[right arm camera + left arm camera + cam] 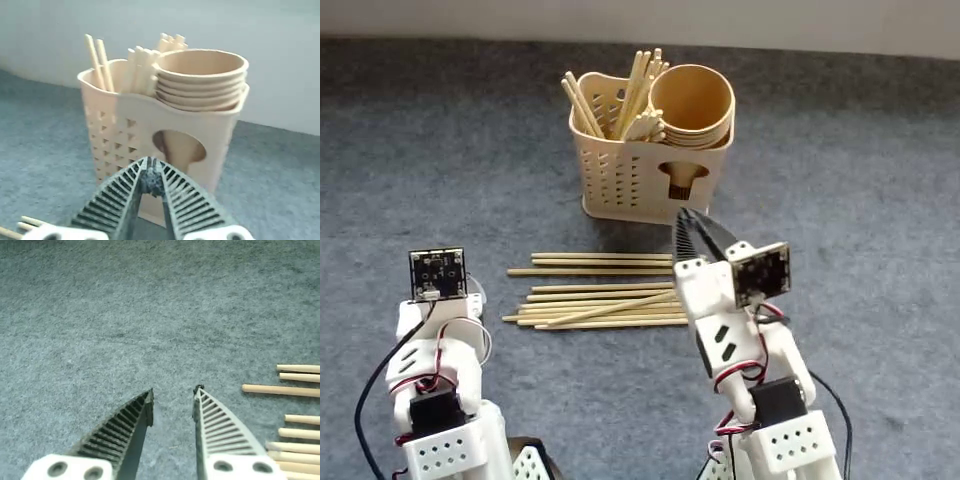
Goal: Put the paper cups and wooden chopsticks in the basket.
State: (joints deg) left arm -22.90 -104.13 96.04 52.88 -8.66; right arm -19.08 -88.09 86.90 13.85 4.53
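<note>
Cups (692,100) in basket (620,180) — chopsticks (610,312) alongside

Soft, even light falls across the grey carpeted desk (880,200) in the high view, apparently from overhead. The basket (620,185) throws only a faint, short shadow at its base, and the loose chopsticks (600,295) lie over thin dark lines. The arms' white casings (440,445) are bright but free of glare. In the right wrist view a pale wall (280,60) glows behind the basket, whose near face sits in gentle shade, its oval cut-out (180,147) darker; the paper cups (202,75) catch light on their rims. In the left wrist view the carpet is evenly lit, and the left hand (174,391) shows one finger's inner face in deep shadow
</note>
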